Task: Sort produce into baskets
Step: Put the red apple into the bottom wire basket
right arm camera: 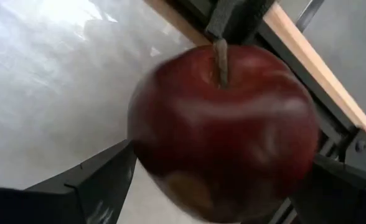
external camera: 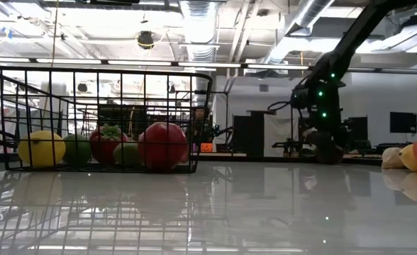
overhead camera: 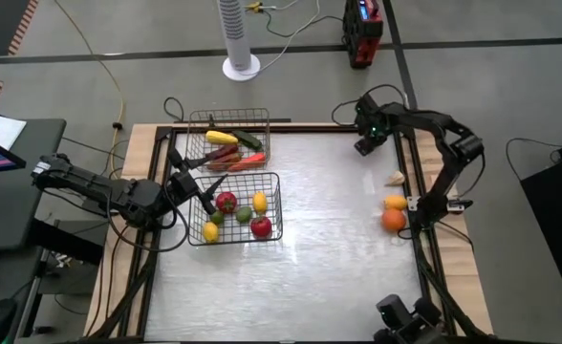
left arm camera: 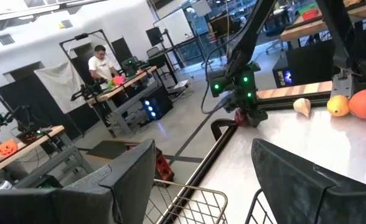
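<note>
- Dark right pincer (overhead camera: 365, 143) hangs low at the far right corner of the tabletop (overhead camera: 338, 277), its fingers (right arm camera: 96, 180) spread as wide as I see them go.
- Between those fingers sits a red apple (right arm camera: 223, 130), stem towards the wooden edge. It fills the whole gap, and I cannot tell whether the pads actually press on it.
- My left pincer (left arm camera: 203, 149) is over by the baskets on the left side, fingers apart with nothing between them.
- Just beside it is the round-fruit basket (overhead camera: 279, 191), holding two red pieces, a yellow one at the near corner and some green and yellow ones.
- Touching that basket on its far side is the long-vegetable basket (overhead camera: 267, 115), with a yellow piece, a dark green one and red and orange long ones lying across each other.
- Out on the right edge, well apart from both baskets, three loose pieces lie in a row: an orange (overhead camera: 393, 221), a smaller yellow-orange fruit (overhead camera: 395, 202) just beside it, and a pale piece (overhead camera: 396, 177) further back.
</note>
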You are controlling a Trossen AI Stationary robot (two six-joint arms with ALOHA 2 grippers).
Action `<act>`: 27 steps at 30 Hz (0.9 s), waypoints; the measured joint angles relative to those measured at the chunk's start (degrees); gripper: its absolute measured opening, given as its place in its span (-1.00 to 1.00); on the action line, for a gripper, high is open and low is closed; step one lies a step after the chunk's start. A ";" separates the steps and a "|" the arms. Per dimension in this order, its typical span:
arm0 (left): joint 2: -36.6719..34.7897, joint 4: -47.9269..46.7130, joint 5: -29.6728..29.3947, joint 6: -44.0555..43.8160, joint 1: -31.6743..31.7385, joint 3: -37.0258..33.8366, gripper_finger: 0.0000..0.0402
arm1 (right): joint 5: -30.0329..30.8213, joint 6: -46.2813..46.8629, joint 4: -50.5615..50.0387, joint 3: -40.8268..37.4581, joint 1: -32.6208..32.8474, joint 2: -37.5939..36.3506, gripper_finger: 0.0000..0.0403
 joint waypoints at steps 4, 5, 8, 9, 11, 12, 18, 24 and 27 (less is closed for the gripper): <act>0.00 0.00 0.00 0.00 0.01 0.01 0.26 | 0.15 -2.28 2.26 0.06 0.04 1.45 0.92; 0.00 0.00 0.00 0.00 0.00 0.01 0.26 | 0.18 -2.74 2.62 0.07 0.20 1.55 0.89; 0.00 -0.02 0.00 -0.02 0.00 0.01 0.26 | 0.38 -4.18 3.20 0.07 0.84 1.55 0.80; 0.00 -0.02 -0.02 -0.01 0.00 0.01 0.26 | 0.43 -4.44 3.12 0.06 1.13 1.40 0.76; 0.00 -0.02 -0.02 0.00 0.00 0.00 0.26 | 0.43 -5.15 2.78 0.01 1.84 0.98 0.68; 0.00 -0.02 -0.02 0.00 0.00 0.01 0.26 | 0.44 -5.28 2.40 -0.02 2.34 0.68 0.64; 0.00 -0.04 -0.04 0.00 0.00 0.01 0.26 | 0.42 -4.99 -1.06 -0.07 8.48 -4.44 0.59; 0.00 -0.03 -0.09 0.02 0.00 0.01 0.26 | -2.62 -2.48 -0.05 -0.07 22.51 -13.06 0.64; 0.00 0.05 -0.12 -0.06 0.00 0.00 0.26 | -5.76 0.35 7.73 -0.07 30.94 -16.25 0.63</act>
